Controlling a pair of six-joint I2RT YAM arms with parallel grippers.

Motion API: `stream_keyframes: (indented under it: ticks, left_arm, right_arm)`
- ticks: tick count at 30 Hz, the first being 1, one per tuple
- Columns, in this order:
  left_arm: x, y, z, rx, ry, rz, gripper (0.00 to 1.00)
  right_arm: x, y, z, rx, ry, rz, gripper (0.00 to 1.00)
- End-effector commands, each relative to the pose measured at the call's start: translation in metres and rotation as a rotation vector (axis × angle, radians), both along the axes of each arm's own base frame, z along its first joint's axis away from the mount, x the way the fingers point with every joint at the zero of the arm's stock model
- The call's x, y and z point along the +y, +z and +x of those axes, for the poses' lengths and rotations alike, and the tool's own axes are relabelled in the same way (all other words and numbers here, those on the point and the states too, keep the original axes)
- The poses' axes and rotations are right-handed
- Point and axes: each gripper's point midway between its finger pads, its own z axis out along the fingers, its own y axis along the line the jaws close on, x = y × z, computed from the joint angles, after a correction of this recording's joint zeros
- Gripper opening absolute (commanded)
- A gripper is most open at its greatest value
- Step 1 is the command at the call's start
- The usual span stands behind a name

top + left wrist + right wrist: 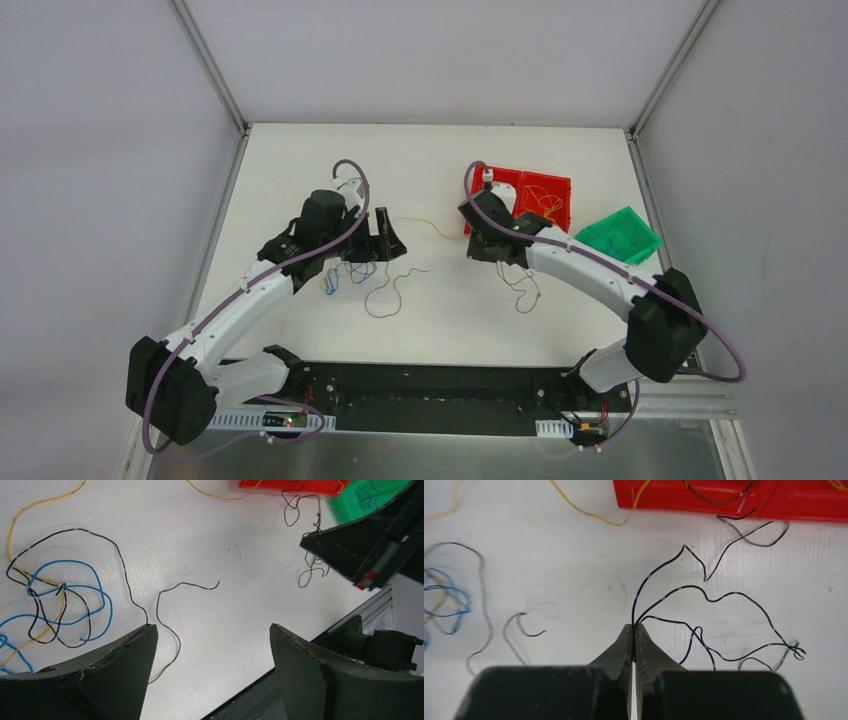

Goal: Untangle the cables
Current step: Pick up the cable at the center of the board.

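A tangle of blue, black and yellow cables [55, 600] lies on the white table, left of my left gripper [212, 626]; it also shows in the top view [350, 272]. My left gripper [372, 240] is open and empty above the table, and a loose black strand [170, 630] passes by its left finger. My right gripper [634, 626] is shut on a separate bunch of black cables [724, 600] that fan out to the right; in the top view [505, 255] they trail below it [520, 290]. A yellow cable [425, 225] runs from the tangle to the red tray.
A red two-compartment tray [545, 185] holding yellow and black strands stands at the back right, and also shows in the right wrist view [724, 502]. A green tray [620, 237] with a blue strand sits beside it. A black rail [430, 385] edges the table's front.
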Motion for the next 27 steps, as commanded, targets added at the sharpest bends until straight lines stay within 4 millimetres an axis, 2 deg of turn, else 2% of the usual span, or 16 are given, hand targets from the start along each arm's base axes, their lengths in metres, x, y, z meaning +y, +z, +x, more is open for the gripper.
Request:
stream_keyframes:
  ticks: [1, 6, 9, 16, 20, 27]
  left_arm:
    - [0.009, 0.022, -0.008, -0.046, -0.013, 0.016, 0.85]
    - [0.015, 0.027, -0.012, -0.061, 0.000, 0.025, 0.85]
    - [0.017, 0.028, -0.013, -0.063, 0.004, 0.027, 0.85]
    - [0.019, 0.027, -0.011, -0.065, 0.010, 0.047, 0.86]
    - [0.021, 0.016, 0.000, -0.045, 0.017, 0.098, 0.87]
    - [0.025, 0.019, 0.019, -0.015, 0.074, 0.085, 0.88]
  right_arm:
    - [0.004, 0.073, 0.006, -0.088, 0.032, 0.166, 0.00]
    - [0.015, 0.135, 0.012, -0.123, 0.086, 0.403, 0.00]
    - [0.021, 0.165, 0.020, -0.118, 0.121, 0.542, 0.00]
    - [0.006, 0.206, 0.065, -0.152, 0.098, 0.662, 0.00]
    - [0.001, 0.217, 0.093, -0.157, 0.080, 0.713, 0.00]
    - [-0.002, 0.201, 0.126, -0.167, 0.026, 0.784, 0.00]
